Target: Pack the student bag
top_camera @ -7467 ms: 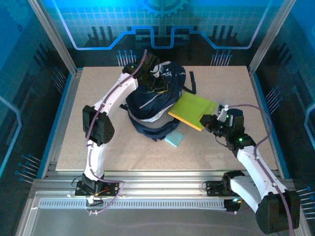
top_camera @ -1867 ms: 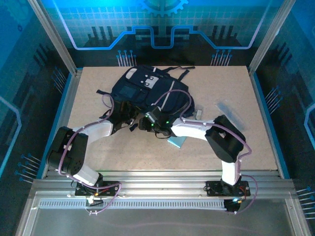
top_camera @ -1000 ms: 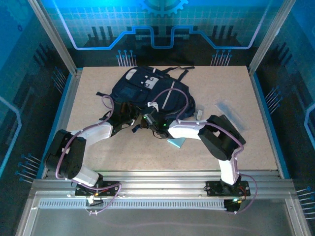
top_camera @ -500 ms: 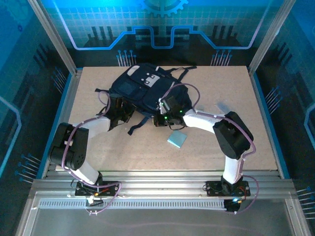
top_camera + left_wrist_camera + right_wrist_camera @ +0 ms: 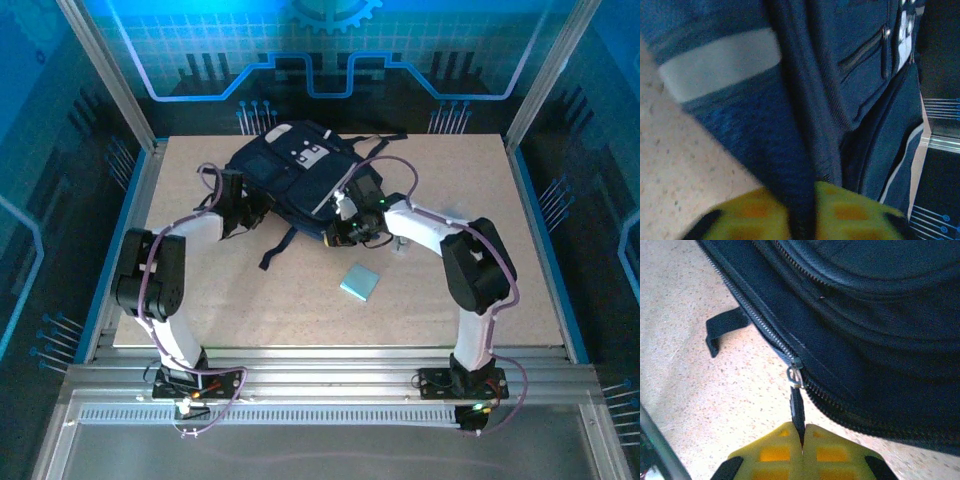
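Observation:
The student bag (image 5: 300, 172), dark navy with pale patches, lies at the back middle of the table. At the bag's left side is my left gripper (image 5: 243, 207). In the left wrist view its yellow jaws (image 5: 801, 200) stand a little apart, astride a thick navy seam of the bag (image 5: 805, 125). My right gripper (image 5: 347, 228) is at the bag's near right edge. In the right wrist view that gripper (image 5: 802, 429) is shut on the black zip pull (image 5: 797, 407), which hangs from a metal slider (image 5: 795, 374) on the bag's zip.
A small light-blue book (image 5: 359, 283) lies flat on the table in front of the bag. A black strap (image 5: 275, 248) trails from the bag toward the near side. Its end (image 5: 722, 327) lies on the table by the zip. Metal frame rails edge the table.
The bag has slid toward the back of the table. My right gripper has travelled right along the bag's edge with the zip pull. The left jaws have parted slightly.

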Robot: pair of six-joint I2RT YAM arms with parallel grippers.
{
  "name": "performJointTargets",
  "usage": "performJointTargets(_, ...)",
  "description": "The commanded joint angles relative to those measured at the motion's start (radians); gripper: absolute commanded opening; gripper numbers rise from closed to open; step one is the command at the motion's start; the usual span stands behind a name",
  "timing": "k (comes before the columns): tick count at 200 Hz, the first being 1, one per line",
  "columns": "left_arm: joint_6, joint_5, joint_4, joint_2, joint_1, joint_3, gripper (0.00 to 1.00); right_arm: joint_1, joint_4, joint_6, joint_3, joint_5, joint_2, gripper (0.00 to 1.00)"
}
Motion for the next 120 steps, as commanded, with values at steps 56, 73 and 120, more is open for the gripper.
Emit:
performJointTargets(56, -0.197, -0.011, 0.110, -0.222, -0.006, -0.262, 0.84, 0.123, 0.037, 0.103, 0.316, -0.209, 0.194, 0.00)
performJointTargets(73, -0.293, -0.039, 0.223, -0.245, -0.026, -0.360, 0.83, 0.140, 0.051, 0.124, 0.337, -0.222, 0.194, 0.00)
performJointTargets(120, -0.305, -0.106, 0.290, -0.190, -0.091, -0.351, 0.69, 0.165, 0.097, 0.166, 0.269, -0.249, 0.138, 0.00)
